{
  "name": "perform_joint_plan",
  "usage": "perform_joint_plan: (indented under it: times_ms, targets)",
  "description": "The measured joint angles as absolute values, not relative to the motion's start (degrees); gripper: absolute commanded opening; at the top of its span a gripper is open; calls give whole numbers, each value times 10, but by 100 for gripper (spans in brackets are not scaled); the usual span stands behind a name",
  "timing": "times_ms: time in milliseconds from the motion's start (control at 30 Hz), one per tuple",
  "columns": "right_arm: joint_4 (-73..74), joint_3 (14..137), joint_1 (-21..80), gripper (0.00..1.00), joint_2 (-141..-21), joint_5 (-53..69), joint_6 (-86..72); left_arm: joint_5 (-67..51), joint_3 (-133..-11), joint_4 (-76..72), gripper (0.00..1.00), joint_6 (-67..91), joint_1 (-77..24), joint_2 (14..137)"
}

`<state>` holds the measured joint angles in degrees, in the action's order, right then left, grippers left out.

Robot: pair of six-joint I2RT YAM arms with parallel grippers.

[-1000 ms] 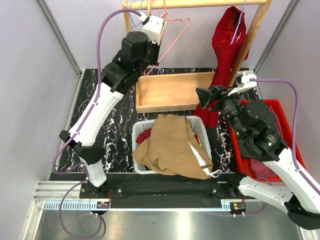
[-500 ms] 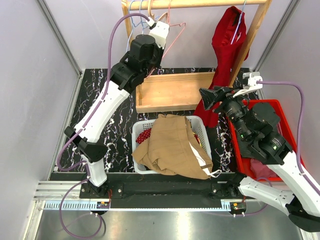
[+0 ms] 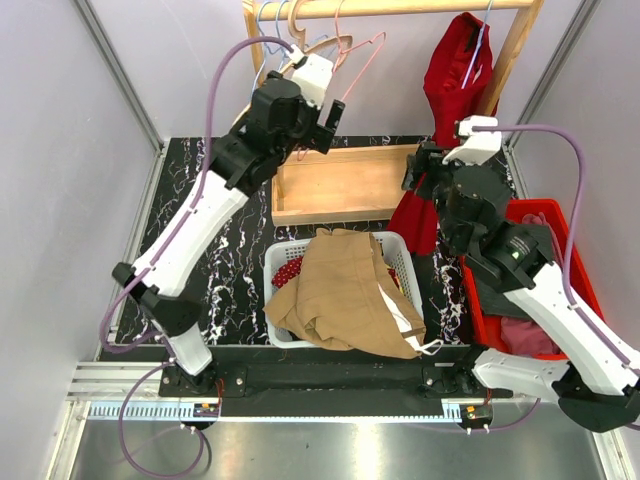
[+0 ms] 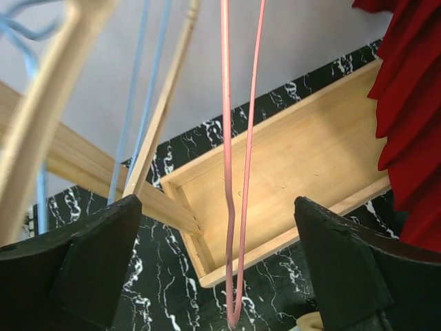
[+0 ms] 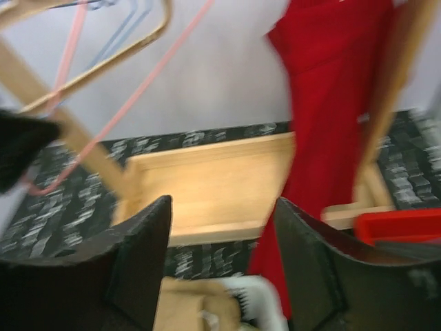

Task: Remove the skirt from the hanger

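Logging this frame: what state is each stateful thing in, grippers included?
Red skirt: hanging from the wooden rail.
Pink wire hanger: bare, hanging.
Flat wooden tray: empty.
White plastic basket: covered by a tan garment.
Left gripper: open, empty.
Right gripper: open, empty.
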<state>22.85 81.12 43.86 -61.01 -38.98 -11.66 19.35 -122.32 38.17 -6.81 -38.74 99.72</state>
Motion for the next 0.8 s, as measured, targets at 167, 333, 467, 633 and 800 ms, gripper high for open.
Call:
perform_joint_plan:
  times_ms: [167, 333, 467, 633, 800]
  targets:
    - [170, 857, 418, 76, -640, -482, -10, 193, -1197, 378, 99, -71, -388, 931]
    - [131, 1018, 286, 78, -710, -478, 33, 189, -1195, 376, 99, -70, -392, 876]
    - [191, 1207, 176, 78, -806, -412, -18, 178, -1196, 378, 99, -70, -399, 848]
    - [310, 1405, 100, 75, -935, -288, -94, 157, -1186, 381, 99, -75, -401, 829]
    - [393, 1430, 43, 69, -1016, -173, -166, 143, -1175, 405, 99, -80, -402, 821]
